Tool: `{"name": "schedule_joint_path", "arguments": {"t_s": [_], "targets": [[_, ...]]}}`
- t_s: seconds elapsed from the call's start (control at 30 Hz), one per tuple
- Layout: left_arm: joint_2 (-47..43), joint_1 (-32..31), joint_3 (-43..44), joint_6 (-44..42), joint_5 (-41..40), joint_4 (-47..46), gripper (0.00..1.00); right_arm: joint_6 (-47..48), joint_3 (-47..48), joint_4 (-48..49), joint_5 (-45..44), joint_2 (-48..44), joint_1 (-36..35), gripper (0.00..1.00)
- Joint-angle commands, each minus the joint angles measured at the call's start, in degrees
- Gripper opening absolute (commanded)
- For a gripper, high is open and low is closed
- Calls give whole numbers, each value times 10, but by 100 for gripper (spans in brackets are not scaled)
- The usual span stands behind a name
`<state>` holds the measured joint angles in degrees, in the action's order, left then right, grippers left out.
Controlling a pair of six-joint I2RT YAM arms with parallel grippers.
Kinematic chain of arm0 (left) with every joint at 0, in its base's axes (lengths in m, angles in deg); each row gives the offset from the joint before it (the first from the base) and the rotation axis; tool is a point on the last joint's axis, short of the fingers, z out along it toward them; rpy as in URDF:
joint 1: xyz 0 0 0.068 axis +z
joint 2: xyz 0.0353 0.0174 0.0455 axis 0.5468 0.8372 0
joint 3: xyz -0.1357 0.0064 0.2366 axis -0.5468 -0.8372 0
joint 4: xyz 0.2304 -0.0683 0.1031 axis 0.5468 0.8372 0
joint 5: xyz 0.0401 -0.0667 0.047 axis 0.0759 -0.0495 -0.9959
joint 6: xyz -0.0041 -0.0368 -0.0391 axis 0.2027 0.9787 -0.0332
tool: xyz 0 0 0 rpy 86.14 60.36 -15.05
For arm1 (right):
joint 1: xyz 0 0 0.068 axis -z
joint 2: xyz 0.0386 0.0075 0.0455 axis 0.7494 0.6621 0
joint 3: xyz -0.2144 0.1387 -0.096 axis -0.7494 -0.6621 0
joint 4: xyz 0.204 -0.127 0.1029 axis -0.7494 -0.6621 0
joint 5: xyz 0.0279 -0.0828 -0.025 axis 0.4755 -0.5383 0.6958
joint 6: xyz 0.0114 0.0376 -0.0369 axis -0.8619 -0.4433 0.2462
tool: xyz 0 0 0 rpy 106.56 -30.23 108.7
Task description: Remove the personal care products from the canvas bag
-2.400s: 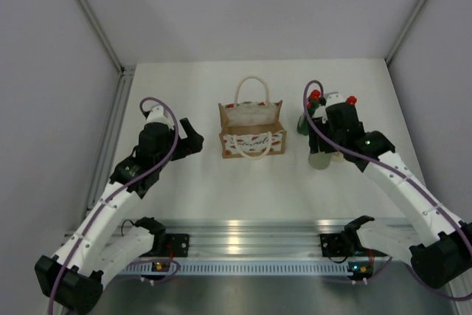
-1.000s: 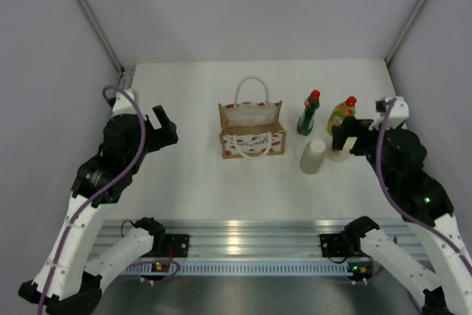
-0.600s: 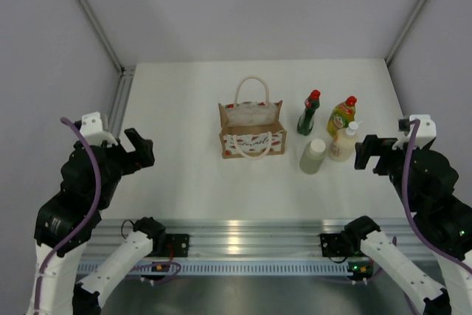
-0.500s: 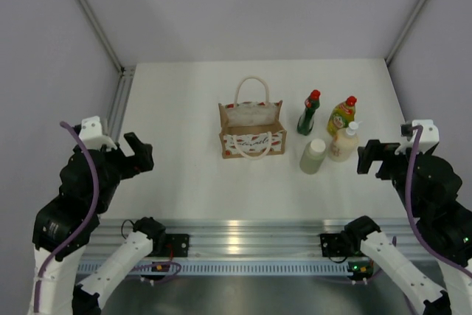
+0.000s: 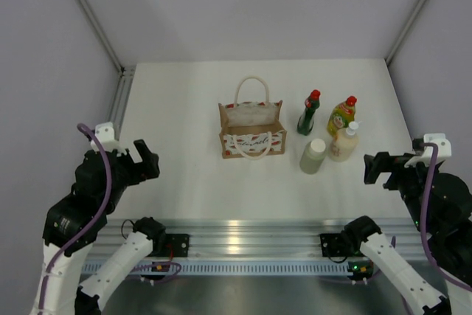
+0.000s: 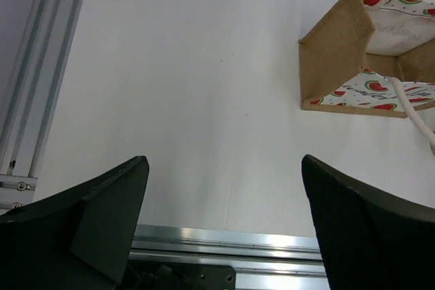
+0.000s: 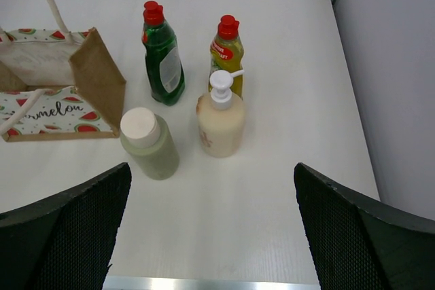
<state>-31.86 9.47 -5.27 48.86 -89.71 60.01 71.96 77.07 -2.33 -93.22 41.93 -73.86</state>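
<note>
The tan canvas bag (image 5: 251, 129) stands upright mid-table, one rope handle up, the other folded down over the front; it also shows in the left wrist view (image 6: 353, 59) and the right wrist view (image 7: 61, 93). To its right stand the dark green bottle (image 5: 308, 113) (image 7: 163, 59), the yellow-green bottle (image 5: 341, 114) (image 7: 227, 51), the cream pump bottle (image 5: 344, 142) (image 7: 221, 119) and the pale cylinder (image 5: 313, 156) (image 7: 149, 144). My left gripper (image 5: 144, 160) (image 6: 224, 236) is open and empty, raised at the near left. My right gripper (image 5: 377, 167) (image 7: 211, 236) is open and empty, raised at the near right.
An aluminium rail (image 5: 243, 230) runs along the table's near edge. A metal rail (image 6: 34, 86) lines the left side. Grey walls enclose the table on the left, back and right.
Both arms have pulled back from the bag and the bottles toward the near corners and risen. The right gripper opened wider.
</note>
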Motion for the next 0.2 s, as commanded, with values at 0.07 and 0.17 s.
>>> {"name": "schedule_joint_path", "arguments": {"t_s": [0.07,0.17], "targets": [[-12,0,6,5,1,1,98,0,0,-16,-3,-3,4,99],[-11,0,4,4,-13,-5,98,-1,-5,-11,-6,-3,4,99]]}}
